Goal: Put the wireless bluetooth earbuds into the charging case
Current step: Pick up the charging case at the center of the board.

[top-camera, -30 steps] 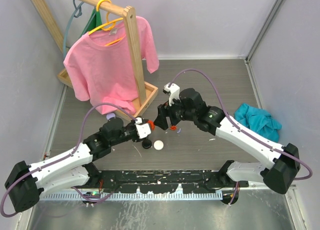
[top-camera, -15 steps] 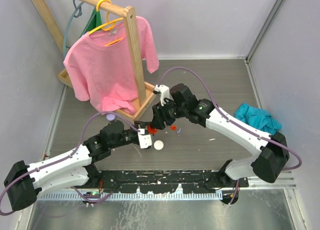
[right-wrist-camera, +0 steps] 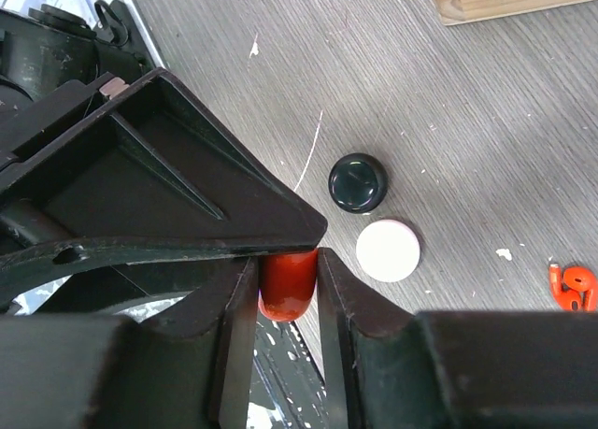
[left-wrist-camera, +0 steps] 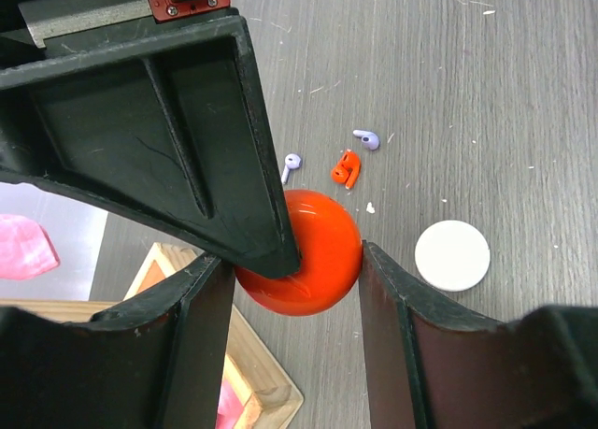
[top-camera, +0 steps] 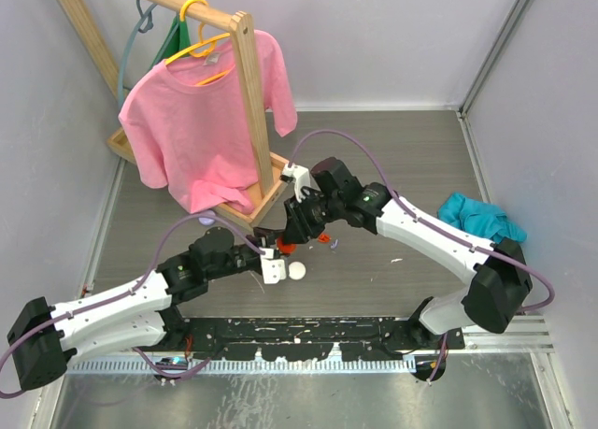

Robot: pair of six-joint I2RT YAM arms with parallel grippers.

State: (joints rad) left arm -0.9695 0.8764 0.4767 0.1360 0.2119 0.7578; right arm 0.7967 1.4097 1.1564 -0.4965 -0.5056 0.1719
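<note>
Pink shirt [top-camera: 201, 121], teal cloth [top-camera: 481, 225]

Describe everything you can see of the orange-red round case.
The orange-red case is a small, glossy, smooth plastic dome with highlights on its top. No open lid shows. The left pincer grips it across its sides, and the right pincer is pinched on its edge from the opposite side, both sets of fingers touching it. It sits above the grey tabletop. It is lifted clear of the surface.
</note>
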